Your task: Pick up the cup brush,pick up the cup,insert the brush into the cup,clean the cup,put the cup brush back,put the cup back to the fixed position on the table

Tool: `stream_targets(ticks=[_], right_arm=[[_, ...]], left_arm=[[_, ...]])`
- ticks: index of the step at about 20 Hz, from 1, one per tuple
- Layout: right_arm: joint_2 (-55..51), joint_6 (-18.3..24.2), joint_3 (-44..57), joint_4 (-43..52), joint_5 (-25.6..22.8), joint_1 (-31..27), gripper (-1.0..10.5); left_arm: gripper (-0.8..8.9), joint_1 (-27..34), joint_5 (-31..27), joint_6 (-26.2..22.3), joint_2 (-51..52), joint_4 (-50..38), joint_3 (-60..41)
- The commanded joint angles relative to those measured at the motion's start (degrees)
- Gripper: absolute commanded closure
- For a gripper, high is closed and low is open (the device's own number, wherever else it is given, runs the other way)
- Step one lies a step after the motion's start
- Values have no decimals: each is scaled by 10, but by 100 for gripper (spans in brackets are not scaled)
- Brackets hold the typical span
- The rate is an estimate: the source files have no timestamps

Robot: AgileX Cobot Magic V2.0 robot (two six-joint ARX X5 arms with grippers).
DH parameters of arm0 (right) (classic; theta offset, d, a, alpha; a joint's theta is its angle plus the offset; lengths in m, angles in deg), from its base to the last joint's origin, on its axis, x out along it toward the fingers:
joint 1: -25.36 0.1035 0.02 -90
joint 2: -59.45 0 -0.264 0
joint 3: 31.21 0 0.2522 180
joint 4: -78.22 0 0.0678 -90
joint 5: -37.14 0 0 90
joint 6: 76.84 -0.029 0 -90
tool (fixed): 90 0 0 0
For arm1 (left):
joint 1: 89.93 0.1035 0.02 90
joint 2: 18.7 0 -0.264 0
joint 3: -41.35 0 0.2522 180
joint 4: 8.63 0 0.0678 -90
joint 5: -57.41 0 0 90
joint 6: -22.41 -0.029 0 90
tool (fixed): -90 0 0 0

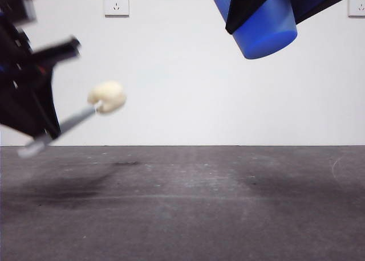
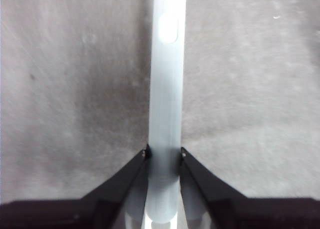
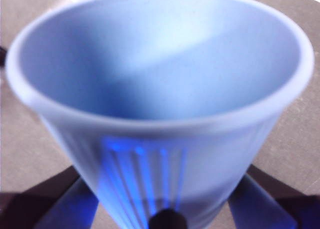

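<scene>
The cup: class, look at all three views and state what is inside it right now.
Nothing shows inside the cup: the right wrist view shows only bare blue wall. Its bottom is blurred. The cup brush is outside, apart, held by the left claw; the right claw holds the cup.

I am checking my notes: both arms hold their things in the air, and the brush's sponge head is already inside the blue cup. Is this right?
Not quite. In the front view the cup brush is apart from the cup, its sponge head outside. Both are held aloft.

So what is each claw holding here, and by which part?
Left claw grips the grey-handled, cream sponge-headed cup brush by its handle. Right claw clamps the ribbed blue plastic cup by its sides.
</scene>
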Motion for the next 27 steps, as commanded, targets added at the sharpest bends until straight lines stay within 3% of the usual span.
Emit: stream_targets(ticks=[1,8,14,15,17,18,24,27], right_arm=[[-3,-13,-2,6,13,0,959],[-3,-14,-2,7,30,0,959],[-3,-15,-2,7,30,0,959],[-3,-15,-2,7,30,0,959],[-3,-15,-2,6,30,0,959],[-3,-17,-2,6,30,0,959],[-3,-21,-1,25,25,0,959],[4,-21,19,120,21,-8,959]], left_arm=[[822,2,-3,29,-59,-24,-2],[822,1,0,47,-167,-71,-2],[805,1,10,47,-190,-69,-2],[764,1,15,47,-190,-64,-2],[444,1,29,47,-190,-48,-2],[348,1,35,47,-190,-42,-2],[343,1,45,24,-165,-14,19],[342,1,45,10,-115,6,31]])
